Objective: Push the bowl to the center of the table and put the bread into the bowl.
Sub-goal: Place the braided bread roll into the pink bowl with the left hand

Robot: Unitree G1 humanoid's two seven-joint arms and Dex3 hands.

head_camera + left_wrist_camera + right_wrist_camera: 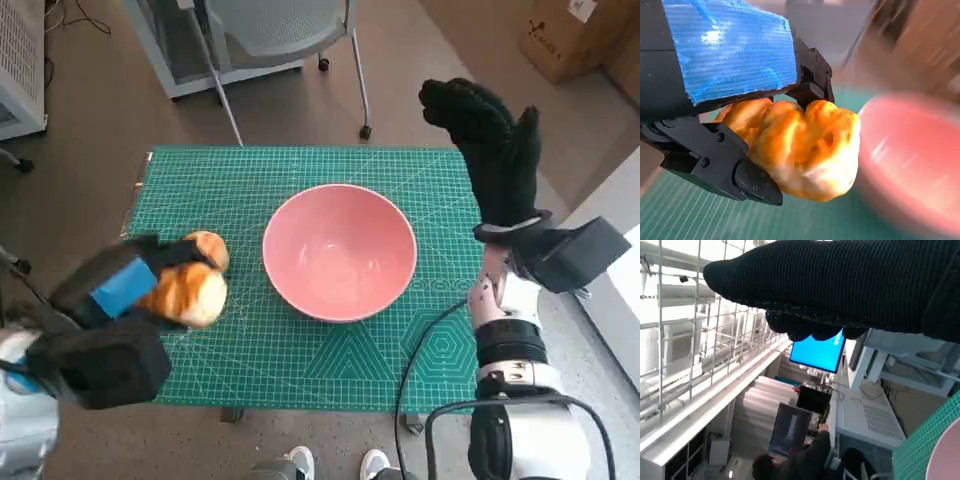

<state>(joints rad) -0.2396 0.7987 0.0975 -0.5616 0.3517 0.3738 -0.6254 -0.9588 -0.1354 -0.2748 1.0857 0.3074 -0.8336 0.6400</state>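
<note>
The left hand [725,100] fills the left wrist view, its blue-taped back above and its black fingers [747,182] curled under and around the bread [800,145], a golden, knobbly roll that it grips firmly. In the head view the same left hand [125,285] holds the bread [195,285] over the left part of the green worktop [200,190], and whether the roll is lifted off the mat or just touching it cannot be told from here.

The pink bowl [340,250] sits roughly at the middle of the worktop, upright, with nothing in it. So the pushing half of the task looks done, and the step in hand appears to be carrying the bread across.

The relation that matters is simple: the bowl lies to the robot's right of the bread, just beside it, with the near rim a short way from the roll. In the left wrist view the bowl [912,160] shows as a blurred pink mass just beyond the bread. The roll's long axis cannot be told. The likely move is to lift clear of the rim, then travel rightward.

The right hand [485,135], in its black glove, is raised beyond the bowl's right side with fingers spread, holding nothing, well clear of the path.
</note>
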